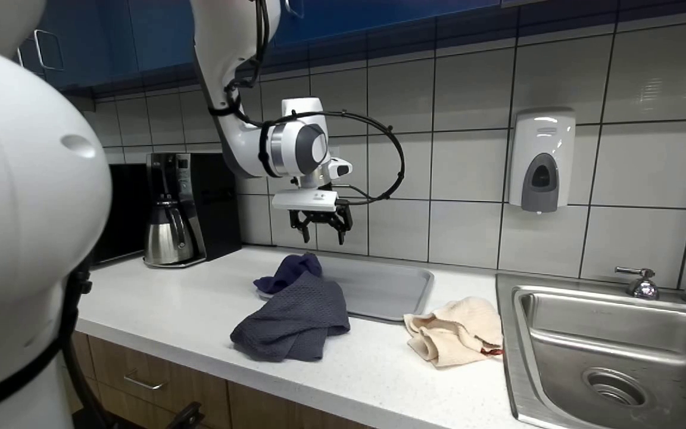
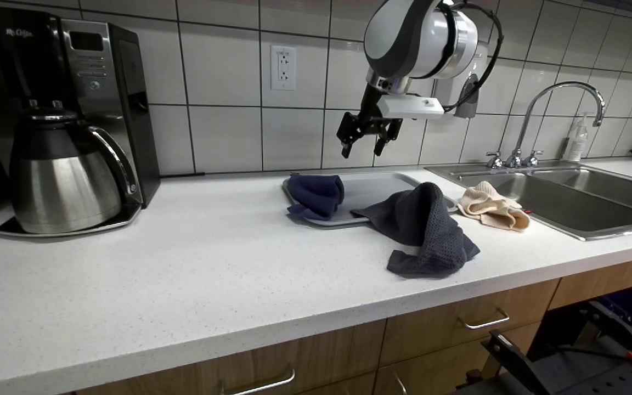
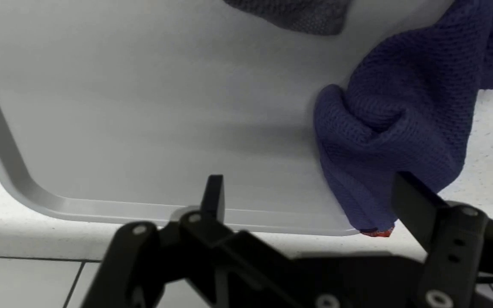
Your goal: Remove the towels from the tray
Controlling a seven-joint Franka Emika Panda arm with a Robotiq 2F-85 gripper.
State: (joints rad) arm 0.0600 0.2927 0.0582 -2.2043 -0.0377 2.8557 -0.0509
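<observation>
Hovering: black two-jawed end effector (image 1: 323, 239), jaws standing apart

It is hanging above a shallow, rectangular grey tray (image 1: 387, 286). A dark navy cloth towel (image 1: 289, 272) is lying across one tray end, overhanging the rim. A larger slate-blue cloth towel (image 1: 295, 319) is draping from tray to white counter (image 1: 158, 298). A beige cloth towel (image 1: 459, 330) is resting there between tray and steel sink (image 1: 605, 333).

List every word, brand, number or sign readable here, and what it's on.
"Mr. Coffee": coffee maker, top front, in an exterior view.
Too small or blurred to read: marks on its button panel, the pump bottle, the wall dispenser and the sink. Nothing else is legible.
</observation>
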